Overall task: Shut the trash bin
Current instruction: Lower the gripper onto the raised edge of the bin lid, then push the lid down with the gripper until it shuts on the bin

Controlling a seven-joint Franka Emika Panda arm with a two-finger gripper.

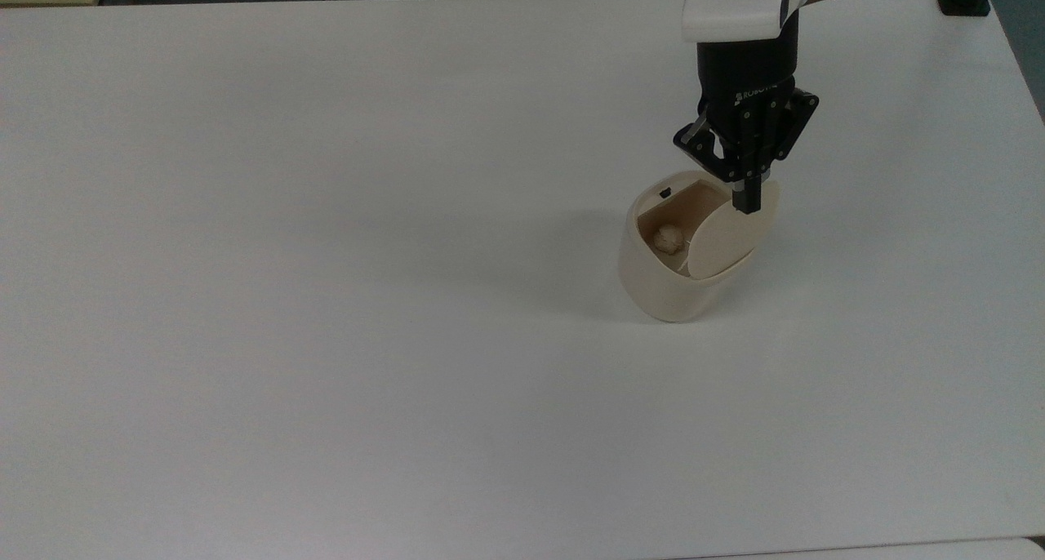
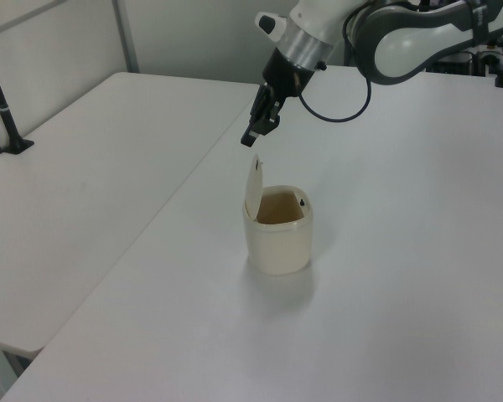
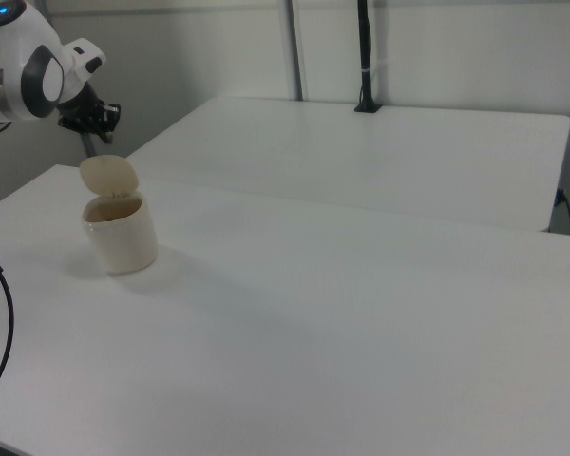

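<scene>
Item one: we record a small cream-beige plastic trash bin (image 1: 663, 278) with a rounded-square body, standing on the white worktop (image 1: 326, 299) at about 3 o'clock from the centre of the top view. In the left view the bin (image 2: 277, 243) sits near the middle of the picture; in the right view it (image 3: 121, 235) stands at about 9 o'clock.

Item two: its flat rounded-square lid (image 1: 722, 242) is hinged up and open, standing near upright at the 3 o'clock side of the rim in the top view. The right view shows us the lid's (image 3: 108, 178) broad face; the left view shows it (image 2: 253, 186) almost edge-on, as a thin blade at the 9 o'clock side of the mouth.

Item three: the top view lets us look into the bin, where a small pale crumpled ball (image 1: 669, 237) lies. A small black mark (image 1: 665, 192) sits on the rim at 11 o'clock, seen also in the left view (image 2: 302, 202).

Item four: the black two-finger claw (image 1: 747, 205) on a white arm (image 2: 402, 42) hangs over the lid's upper edge in the top view, fingers drawn together, holding nothing. The left view shows the claw (image 2: 248, 140) just above the lid's tip, with a gap between them. In the right view the claw (image 3: 92, 139) appears beyond the lid.
</scene>
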